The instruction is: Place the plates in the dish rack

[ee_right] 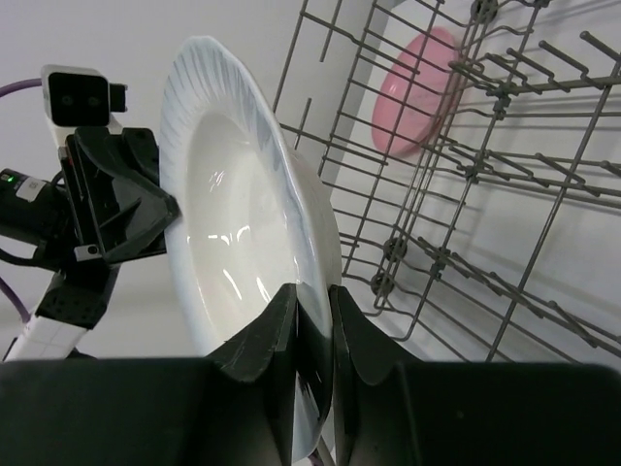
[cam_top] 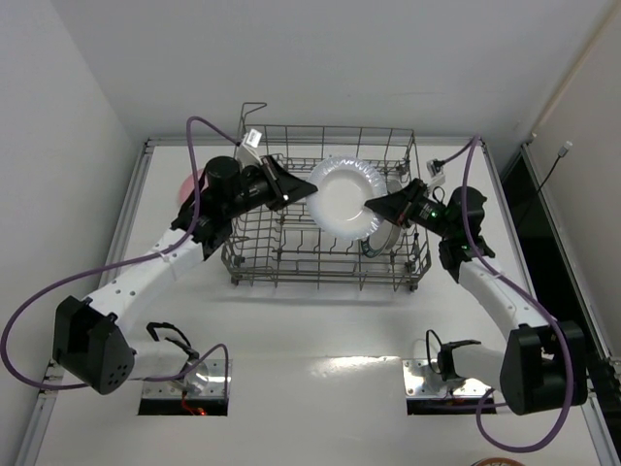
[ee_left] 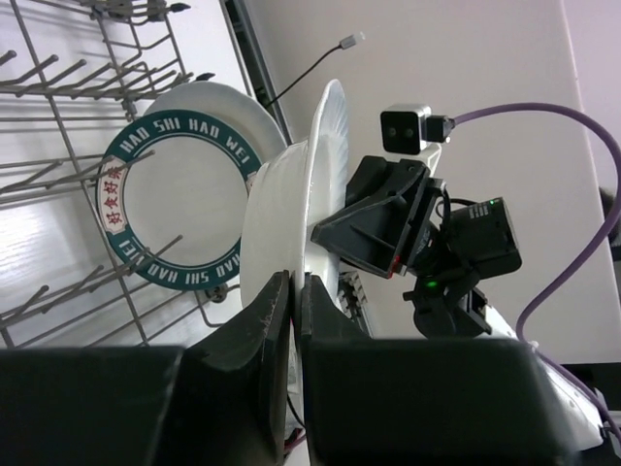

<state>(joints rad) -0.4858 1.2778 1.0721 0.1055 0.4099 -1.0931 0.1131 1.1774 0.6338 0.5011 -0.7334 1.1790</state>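
The plain white plate [cam_top: 342, 199] is held roughly flat above the grey wire dish rack [cam_top: 291, 264], gripped from both sides. My left gripper [cam_top: 303, 190] is shut on its left rim, and my right gripper [cam_top: 375, 207] is shut on its right rim. In the left wrist view the white plate [ee_left: 289, 218] is edge-on between the fingers [ee_left: 264, 320]. In the right wrist view its rim [ee_right: 243, 223] sits between the fingers [ee_right: 272, 330]. The plate with the dark patterned rim [ee_left: 179, 199] stands in the rack's right end [cam_top: 381, 241]. The pink plate [ee_right: 417, 92] lies outside the rack's left side [cam_top: 186, 184].
The rack's upright tines [ee_left: 58, 87] stand close under both grippers, and its raised corner loop [cam_top: 252, 112] is at the back left corner. White walls close in the table on the left and at the back. Purple cables arc over both arms.
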